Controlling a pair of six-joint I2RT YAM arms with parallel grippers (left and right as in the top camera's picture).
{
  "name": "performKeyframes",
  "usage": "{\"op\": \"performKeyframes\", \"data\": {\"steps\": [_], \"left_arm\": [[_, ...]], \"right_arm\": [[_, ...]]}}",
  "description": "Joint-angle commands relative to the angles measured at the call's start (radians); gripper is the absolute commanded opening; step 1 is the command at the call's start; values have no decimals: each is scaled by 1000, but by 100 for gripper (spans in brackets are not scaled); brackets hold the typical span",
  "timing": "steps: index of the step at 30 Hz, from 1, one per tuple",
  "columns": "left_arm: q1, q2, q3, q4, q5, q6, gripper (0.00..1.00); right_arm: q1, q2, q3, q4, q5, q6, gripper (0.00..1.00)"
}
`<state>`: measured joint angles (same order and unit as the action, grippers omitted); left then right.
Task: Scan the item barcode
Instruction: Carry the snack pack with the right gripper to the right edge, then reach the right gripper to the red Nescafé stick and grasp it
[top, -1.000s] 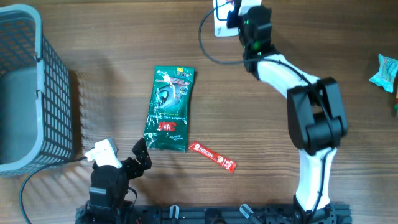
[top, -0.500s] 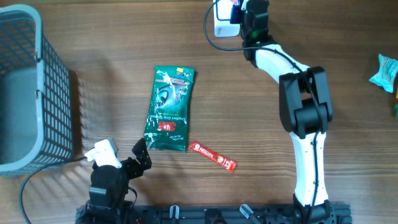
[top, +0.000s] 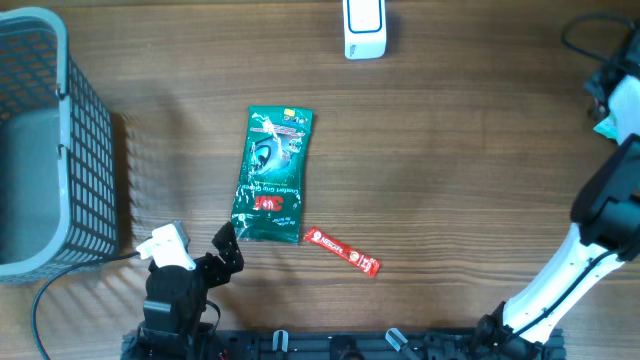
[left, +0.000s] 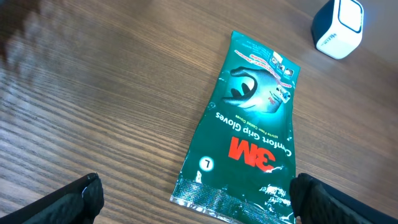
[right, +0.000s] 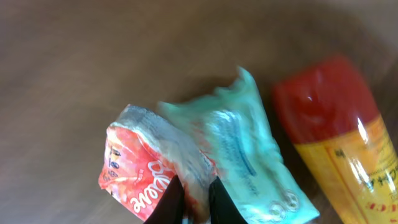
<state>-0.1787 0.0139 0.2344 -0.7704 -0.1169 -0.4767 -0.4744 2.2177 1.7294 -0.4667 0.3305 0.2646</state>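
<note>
Nearest the base, the left gripper hangs w/ jaws spread as wide as they go, nothing btwn them, its tips just short of the bottom seal of the green foil glove packet. That packet lies flat on the brown wood-grain table, long axis running away from the base; red "3M" logo, "Comfort Grip Gloves" lettering, an "L" size mark, a hand graphic further up. No barcode visible on the upturned face. Just beside its near right corner lies a thin red stick sachet, slanted. Off to the left stands a grey wire-mesh basket. At the far edge sits the white and blue box-shaped scanner, well apart from the glove pkt.

Far right: the right gripper has its jaws pressed almost together on a red wrapper packet, right over a crumpled teal one beside a red and yellow bottle.

Vs. half a sec ago: the right arm was at the scanner, now swung to the right edge. Scanner, glove pkt, sachet unmoved.
</note>
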Motion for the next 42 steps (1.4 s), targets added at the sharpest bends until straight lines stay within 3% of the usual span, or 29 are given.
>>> {"op": "performKeyframes", "data": {"steps": [1, 2, 3, 6, 8, 12, 14, 15, 17, 19, 22, 25, 28, 31, 34, 38, 42], "left_arm": [[-7, -5, -6, 1, 5, 0, 100], [-7, -5, -6, 2, 5, 0, 100], [-7, -5, -6, 1, 5, 0, 100], [-7, -5, -6, 1, 5, 0, 100], [-7, -5, -6, 2, 5, 0, 100], [-7, -5, -6, 1, 5, 0, 100], [-7, -5, -6, 2, 5, 0, 100], [-7, -5, -6, 1, 5, 0, 100], [-7, -5, -6, 1, 5, 0, 100], [-7, -5, -6, 1, 5, 0, 100], [-7, -5, -6, 1, 5, 0, 100], [-7, -5, -6, 1, 5, 0, 100], [-7, -5, -6, 1, 5, 0, 100], [-7, -5, -6, 2, 5, 0, 100], [-7, -5, -6, 1, 5, 0, 100], [-7, -5, -6, 1, 5, 0, 100], [-7, -5, -6, 2, 5, 0, 100]], "right_arm": [[-47, 12, 2, 6, -175, 51, 21], [-49, 6, 8, 0, -210, 52, 76], [-49, -6, 10, -6, -238, 52, 100], [-46, -132, 28, -34, -408, 56, 99], [-46, -270, 31, -81, -482, 140, 100], [23, -605, 31, -347, -760, 339, 100], [97, -669, 31, -431, -844, 337, 100], [142, -682, 31, -474, -887, 327, 100], [263, -682, 30, -600, -983, 149, 100], [455, -665, 21, -757, -892, -12, 100], [748, -653, -71, -829, -659, -54, 100], [1013, -652, -261, -742, -536, -29, 100], [1144, -652, -465, -600, -538, 28, 100], [1285, -652, -708, -373, -529, 48, 93], [1385, -650, -842, -192, -479, 27, 93], [1436, -650, -902, -119, -243, 103, 96], [1436, -633, -903, -68, -241, 101, 75]]}}
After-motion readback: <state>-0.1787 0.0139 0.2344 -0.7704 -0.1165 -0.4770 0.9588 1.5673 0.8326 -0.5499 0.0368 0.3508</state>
